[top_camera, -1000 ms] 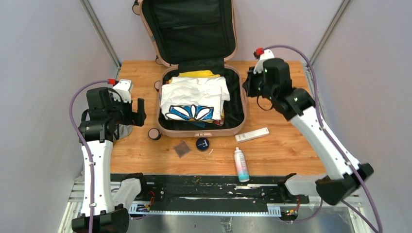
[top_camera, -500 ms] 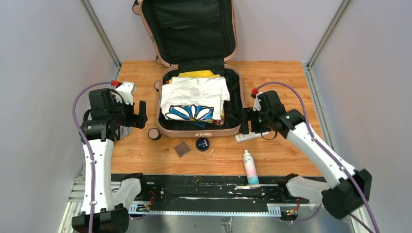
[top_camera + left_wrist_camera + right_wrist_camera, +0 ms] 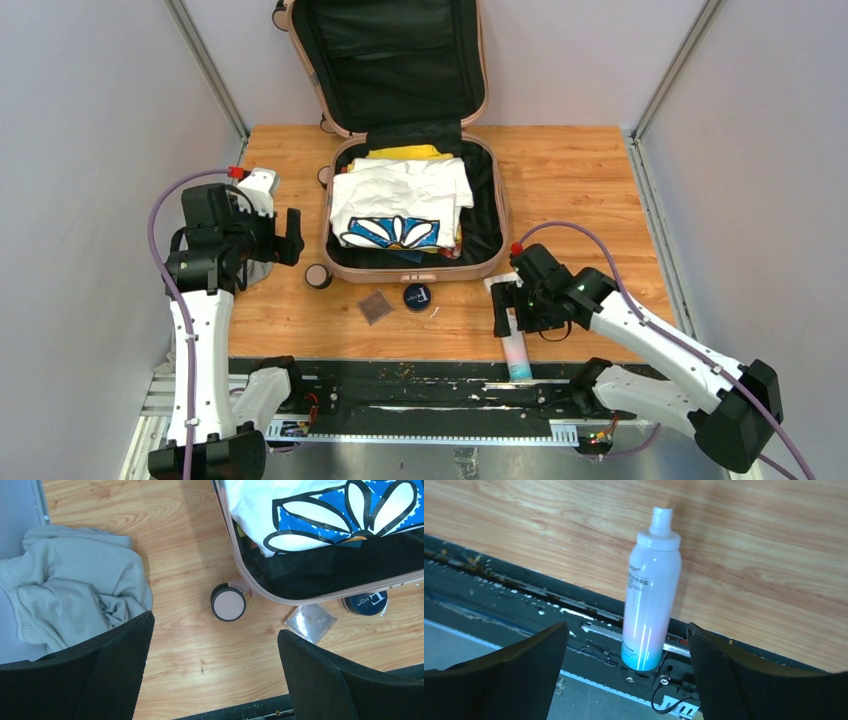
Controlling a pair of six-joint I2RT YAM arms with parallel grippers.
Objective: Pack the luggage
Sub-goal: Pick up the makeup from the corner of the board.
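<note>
The luggage [image 3: 503,222], a pale pink suitcase, lies open on the wooden table with its lid propped up behind. A folded white shirt with a blue daisy print [image 3: 400,205] lies on top inside, over something yellow. A white spray bottle with a teal base [image 3: 516,352] lies at the table's near edge, its base over the black rail. My right gripper [image 3: 505,312] hangs open just above the bottle [image 3: 650,595], a finger on each side and nothing held. My left gripper [image 3: 290,232] is open over bare wood left of the suitcase, near a suitcase wheel [image 3: 228,602].
A crumpled grey garment [image 3: 70,595] lies at the table's left edge, under my left arm. A round dark tin [image 3: 417,296] and a clear square packet [image 3: 376,306] sit in front of the suitcase. A slim white box [image 3: 494,284] is partly hidden by my right arm.
My right arm has swung from beside the suitcase's right wall down to the near edge, over the spray bottle, and its jaws have opened. The bottle lies slightly further right. The left arm barely moved.
</note>
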